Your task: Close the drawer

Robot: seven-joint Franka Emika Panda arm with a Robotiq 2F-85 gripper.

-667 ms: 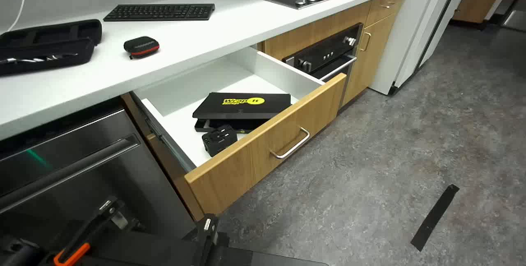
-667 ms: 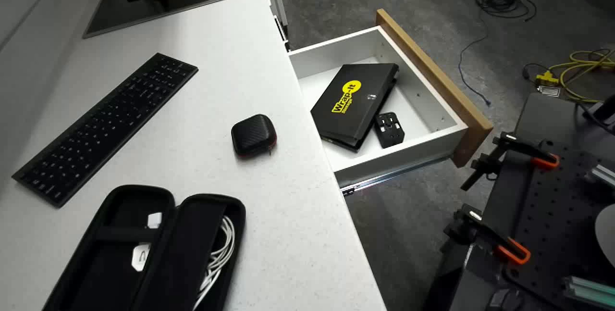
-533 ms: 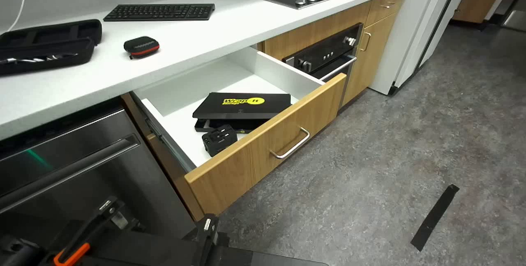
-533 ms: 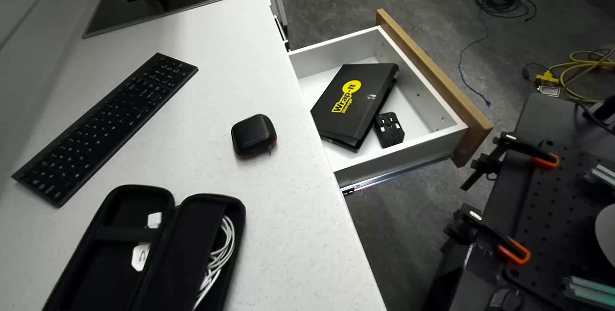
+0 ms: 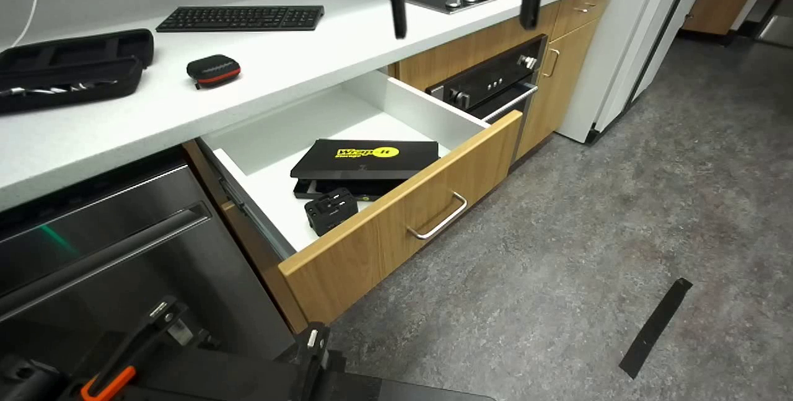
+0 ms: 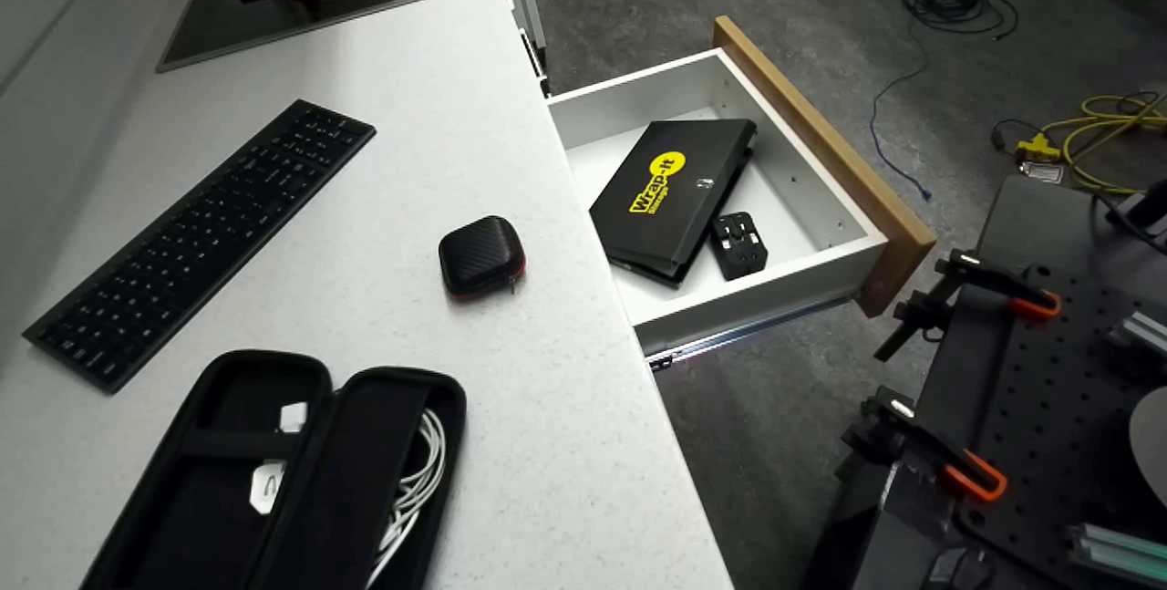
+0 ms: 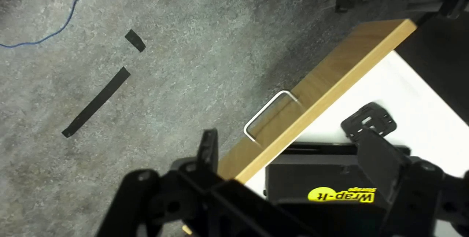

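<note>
The oak-fronted drawer (image 5: 372,252), white inside, stands pulled well out from beneath the white countertop (image 5: 291,66); closing has yet to be done. Robotiq gripper (image 5: 464,30): fingers (image 5: 397,10) spread wide apart, gripping nothing, hanging above the drawer and clear of it. Handling (as I judge it from here): the front should prove stiff and hard to harm; the metal slide rail (image 6: 748,332) suggests that the drawer, bulky but lightly laden, will roll in under a modest push. Point of contact: the flat face around the silver bar handle (image 7: 263,109), near mid-width, lest it skew; the smooth bar itself may be slippery. Legible writing: "Wrap-It Storage", in yellow and black, on the flat black box (image 6: 652,198) lying inside. Marks on the small zip case (image 5: 214,70) are too small to read.
</note>
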